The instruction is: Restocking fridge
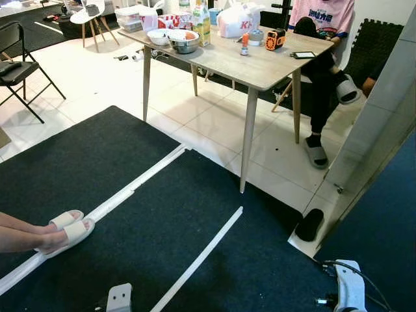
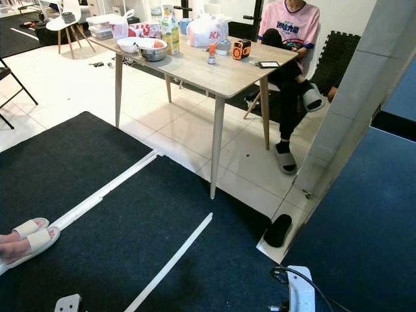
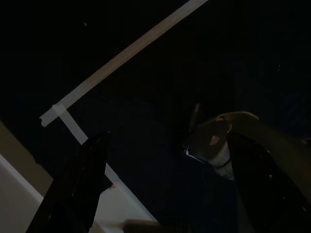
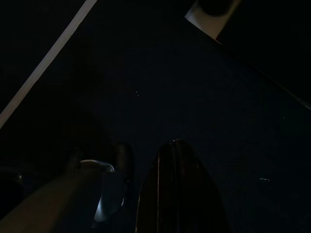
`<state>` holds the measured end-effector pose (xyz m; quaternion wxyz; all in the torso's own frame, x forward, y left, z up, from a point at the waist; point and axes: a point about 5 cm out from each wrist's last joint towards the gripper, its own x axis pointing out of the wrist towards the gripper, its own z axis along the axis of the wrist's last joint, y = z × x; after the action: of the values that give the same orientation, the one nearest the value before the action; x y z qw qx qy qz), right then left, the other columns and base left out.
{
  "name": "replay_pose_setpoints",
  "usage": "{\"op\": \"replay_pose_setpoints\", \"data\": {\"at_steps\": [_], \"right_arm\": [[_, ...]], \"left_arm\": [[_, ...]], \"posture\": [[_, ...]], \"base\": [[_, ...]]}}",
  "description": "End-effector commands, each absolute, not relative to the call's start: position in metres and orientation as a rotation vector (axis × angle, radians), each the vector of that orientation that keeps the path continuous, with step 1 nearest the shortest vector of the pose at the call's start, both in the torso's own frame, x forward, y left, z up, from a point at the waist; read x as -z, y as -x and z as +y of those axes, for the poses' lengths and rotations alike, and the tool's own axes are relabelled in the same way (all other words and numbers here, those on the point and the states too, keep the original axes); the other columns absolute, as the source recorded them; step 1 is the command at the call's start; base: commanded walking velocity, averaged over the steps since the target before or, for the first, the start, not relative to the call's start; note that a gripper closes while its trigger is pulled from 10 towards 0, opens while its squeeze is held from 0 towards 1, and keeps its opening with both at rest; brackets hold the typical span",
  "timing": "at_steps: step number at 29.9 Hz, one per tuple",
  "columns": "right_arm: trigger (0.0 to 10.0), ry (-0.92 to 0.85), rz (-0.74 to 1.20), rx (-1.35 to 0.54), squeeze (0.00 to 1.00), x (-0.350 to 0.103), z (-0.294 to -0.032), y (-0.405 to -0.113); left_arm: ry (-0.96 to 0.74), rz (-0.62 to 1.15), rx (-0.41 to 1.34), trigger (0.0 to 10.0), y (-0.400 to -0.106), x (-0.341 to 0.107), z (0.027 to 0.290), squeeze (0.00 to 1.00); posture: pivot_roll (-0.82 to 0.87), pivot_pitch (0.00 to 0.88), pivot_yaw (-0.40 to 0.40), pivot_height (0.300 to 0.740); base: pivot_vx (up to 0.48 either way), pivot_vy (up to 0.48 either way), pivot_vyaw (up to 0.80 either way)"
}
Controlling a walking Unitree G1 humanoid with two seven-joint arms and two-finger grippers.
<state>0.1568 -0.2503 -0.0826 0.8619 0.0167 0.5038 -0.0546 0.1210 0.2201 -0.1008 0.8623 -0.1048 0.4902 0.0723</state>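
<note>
From the head cameras, a wooden surface [image 1: 260,62] stands far across the tiled floor, carrying bowls [image 1: 184,40], a bottle [image 1: 201,23] and a white bag [image 1: 235,21] (a seated person [image 2: 296,39] behind). Left wrist view: the left tool [image 3: 165,179] hangs released over dark carpet [image 3: 146,111]. Right wrist view: the right tool [image 4: 177,184], too dark to tell its state.

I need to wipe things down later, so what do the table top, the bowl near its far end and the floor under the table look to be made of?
Table top: pale wood or wood-look laminate, matte, with faint grain. Bowl: probably steel, shiny and reflective. Floor: glossy cream tiles with visible joints.
</note>
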Motion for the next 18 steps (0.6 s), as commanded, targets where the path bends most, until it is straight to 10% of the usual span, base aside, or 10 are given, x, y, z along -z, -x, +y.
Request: {"op": "replay_pose_setpoints", "data": {"at_steps": [1,18], "right_arm": [[10.0,-0.068,1.055,0.15,0.0,0.083,-0.25,-0.155],[10.0,-0.065,1.024,0.172,0.0,0.077,-0.261,-0.162]], "left_arm": [[0.208,1.027,-0.168,10.0,-0.122,0.099,0.227,0.0],[0.24,1.004,-0.163,10.0,-0.13,0.098,0.222,0.0]], "posture": [[-0.04,0.025,0.002,0.74],[-0.05,0.033,0.003,0.74]], "base": [[0.0,0.0,0.0],[0.015,0.0,0.0]]}}
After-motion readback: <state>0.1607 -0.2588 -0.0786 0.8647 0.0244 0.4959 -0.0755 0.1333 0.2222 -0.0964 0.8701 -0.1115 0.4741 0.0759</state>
